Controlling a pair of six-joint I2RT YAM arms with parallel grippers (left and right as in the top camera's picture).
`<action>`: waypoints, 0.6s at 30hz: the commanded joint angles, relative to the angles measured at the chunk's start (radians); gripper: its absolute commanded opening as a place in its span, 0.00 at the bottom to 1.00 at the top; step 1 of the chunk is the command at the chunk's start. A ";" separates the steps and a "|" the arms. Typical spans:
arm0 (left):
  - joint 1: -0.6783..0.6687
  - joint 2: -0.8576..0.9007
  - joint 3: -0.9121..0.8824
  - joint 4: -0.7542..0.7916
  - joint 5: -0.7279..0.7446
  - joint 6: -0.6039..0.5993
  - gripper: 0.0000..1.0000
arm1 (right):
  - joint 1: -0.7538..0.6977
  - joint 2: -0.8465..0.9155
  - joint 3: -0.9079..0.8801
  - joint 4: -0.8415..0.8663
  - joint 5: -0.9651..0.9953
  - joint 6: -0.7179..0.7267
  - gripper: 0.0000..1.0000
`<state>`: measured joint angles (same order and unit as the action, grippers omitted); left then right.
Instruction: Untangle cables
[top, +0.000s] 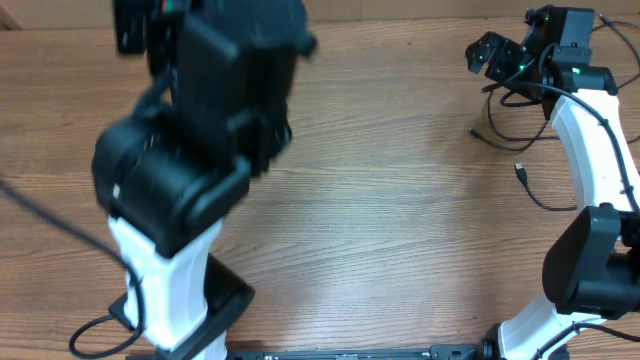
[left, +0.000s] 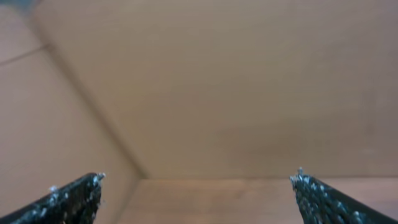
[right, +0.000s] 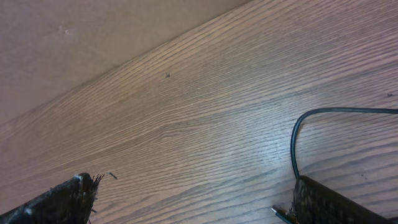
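- On the right of the tabletop (top: 380, 220), midway out, the cables (top: 521, 171) are lying as loose thin strands, one small plug end showing and one strand curving near the right arm (top: 585, 150).
- Farther right, another strand is looping toward the right claw (right: 194, 182), which is standing wide and gripping nothing. A cord is curving just beside its right finger (right: 323, 199).
- At the far left, the left claw (left: 199, 177) is hanging wide and empty, facing a brown wall (left: 236, 81).
- No tight bunch is showing, so the untangling is looking well advanced. The far strands may be crossing and needing separating.
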<state>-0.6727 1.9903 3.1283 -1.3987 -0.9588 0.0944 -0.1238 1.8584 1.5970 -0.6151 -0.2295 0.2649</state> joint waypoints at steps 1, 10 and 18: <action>0.090 0.050 0.006 0.055 0.347 0.125 0.99 | 0.003 -0.010 0.026 -0.003 -0.004 -0.007 1.00; 0.263 0.076 -0.029 0.072 0.488 0.192 0.99 | 0.003 -0.010 0.026 -0.029 -0.004 -0.007 1.00; 0.320 -0.075 -0.230 0.101 0.460 0.255 1.00 | 0.003 -0.010 0.026 -0.035 -0.004 -0.007 1.00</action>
<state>-0.3653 2.0216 2.9692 -1.3167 -0.4973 0.2890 -0.1238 1.8584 1.5970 -0.6502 -0.2291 0.2642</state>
